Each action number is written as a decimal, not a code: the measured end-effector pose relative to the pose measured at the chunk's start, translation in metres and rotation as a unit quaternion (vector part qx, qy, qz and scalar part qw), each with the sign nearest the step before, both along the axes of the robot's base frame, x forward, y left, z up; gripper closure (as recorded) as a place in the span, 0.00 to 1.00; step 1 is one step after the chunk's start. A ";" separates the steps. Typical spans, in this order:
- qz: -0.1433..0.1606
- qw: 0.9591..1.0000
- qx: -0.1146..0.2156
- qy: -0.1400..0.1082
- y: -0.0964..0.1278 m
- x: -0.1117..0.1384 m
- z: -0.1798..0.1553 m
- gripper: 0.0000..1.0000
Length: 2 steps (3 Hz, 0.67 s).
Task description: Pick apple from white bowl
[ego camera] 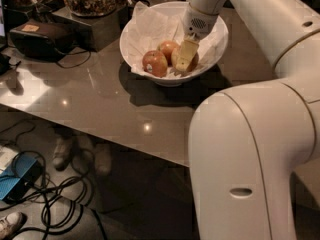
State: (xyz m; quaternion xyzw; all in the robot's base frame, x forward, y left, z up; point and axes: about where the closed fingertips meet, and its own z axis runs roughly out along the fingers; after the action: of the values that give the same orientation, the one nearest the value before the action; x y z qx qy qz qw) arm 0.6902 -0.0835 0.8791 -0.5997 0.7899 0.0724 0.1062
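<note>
The white bowl (167, 80) lined with crumpled white paper stands at the back middle of the brown table (100, 104). Three apples lie in it. The redder apple with a sticker (154, 63) is front left and the orange-red apple (167, 48) is behind it. The pale apple (194, 60) lies to their right, mostly hidden behind my gripper (185, 55). The gripper reaches down into the bowl from above, right at the pale apple.
A black device (40, 38) with a cable lies on the table's left. Dark containers (92, 1) stand behind the bowl on the left. My white arm (250, 149) fills the right. Cables and a blue box (17, 179) lie on the floor.
</note>
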 end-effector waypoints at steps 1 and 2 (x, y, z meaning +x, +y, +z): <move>-0.001 1.000 -0.005 -0.021 0.008 -0.017 0.027 1.00; 0.005 0.999 -0.007 -0.033 0.018 -0.035 0.051 1.00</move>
State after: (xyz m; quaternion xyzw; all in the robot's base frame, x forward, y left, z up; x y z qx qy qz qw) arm 0.6548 -0.0657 0.9302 -0.6065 0.7834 0.0477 0.1274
